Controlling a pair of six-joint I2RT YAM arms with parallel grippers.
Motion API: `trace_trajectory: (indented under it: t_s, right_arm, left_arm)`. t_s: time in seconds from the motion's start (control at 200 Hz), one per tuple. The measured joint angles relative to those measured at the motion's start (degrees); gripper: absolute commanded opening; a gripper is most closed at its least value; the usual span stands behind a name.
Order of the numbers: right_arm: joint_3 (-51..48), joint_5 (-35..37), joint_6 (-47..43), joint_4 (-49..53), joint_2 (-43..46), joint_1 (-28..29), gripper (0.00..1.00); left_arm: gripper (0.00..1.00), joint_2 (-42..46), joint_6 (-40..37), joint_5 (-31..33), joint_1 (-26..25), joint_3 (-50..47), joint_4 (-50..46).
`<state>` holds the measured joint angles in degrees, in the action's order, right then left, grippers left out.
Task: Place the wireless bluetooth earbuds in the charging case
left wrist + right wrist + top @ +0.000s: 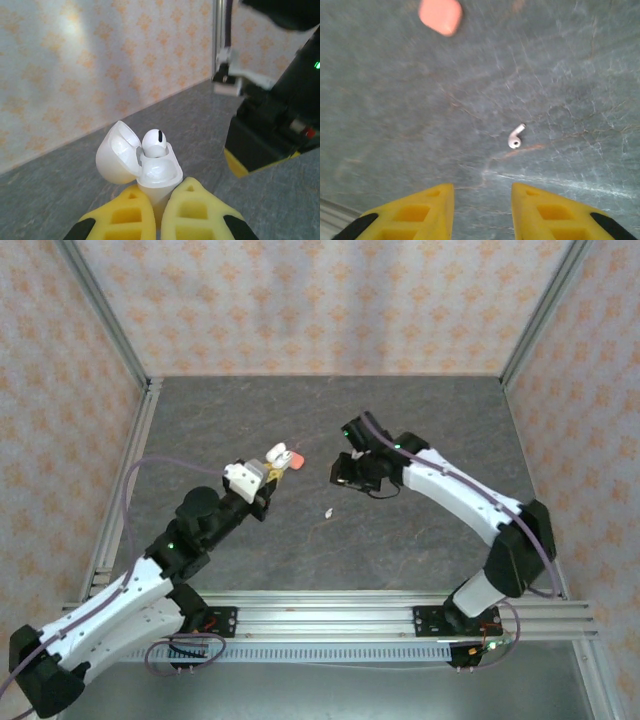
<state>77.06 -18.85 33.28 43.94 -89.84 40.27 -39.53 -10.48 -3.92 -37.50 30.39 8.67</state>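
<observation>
Left tool [159, 212] clamps an open white charging case [159, 175]; right tool [482, 210] hangs with its jaws apart, holding nothing.
One white earbud [154, 142] sits in the case, its lid [116, 150] swung to 9 o'clock. Beyond the right tool, a loose white earbud [516, 137] lies at 1 o'clock on the grey, veined bench [580, 75], and a coral-pink case [440, 16] at 11. Peach-patterned walls [300, 300] and aluminium posts [103, 312] enclose the bench.
</observation>
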Motion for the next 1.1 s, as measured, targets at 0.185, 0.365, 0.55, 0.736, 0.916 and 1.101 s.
trace_trajectory:
  t_s: [0.185,0.365,0.55,0.736,0.916,1.101]
  right_arm:
    - [-0.8,-0.4,-1.5,-1.4,-6.9,4.3,0.23]
    - [-0.8,-1.2,-2.5,-5.0,-13.8,4.4,0.16]
    - [-1.0,-1.3,-3.5,-7.1,-17.8,4.4,0.15]
    - [-2.1,-1.1,-4.0,-8.0,-19.3,4.3,0.14]
    - [-3.8,-0.7,-4.0,-9.3,-18.6,3.3,0.13]
    - [-9.2,-1.4,-3.5,-11.1,-15.5,-0.5,0.13]
  left_arm:
    - [0.0,9.5,0.8,2.8,0.0,-4.0,-5.2]
    - [0.0,12.2,1.6,3.5,0.0,-4.7,-8.3]
    - [0.0,12.1,1.7,3.6,0.0,-5.3,-8.9]
    - [0.0,10.4,1.7,3.6,0.0,-5.4,-8.9]
    - [0.0,9.6,1.7,3.5,0.0,-5.4,-8.9]
    - [0.0,8.2,1.7,2.9,0.0,-5.4,-8.4]
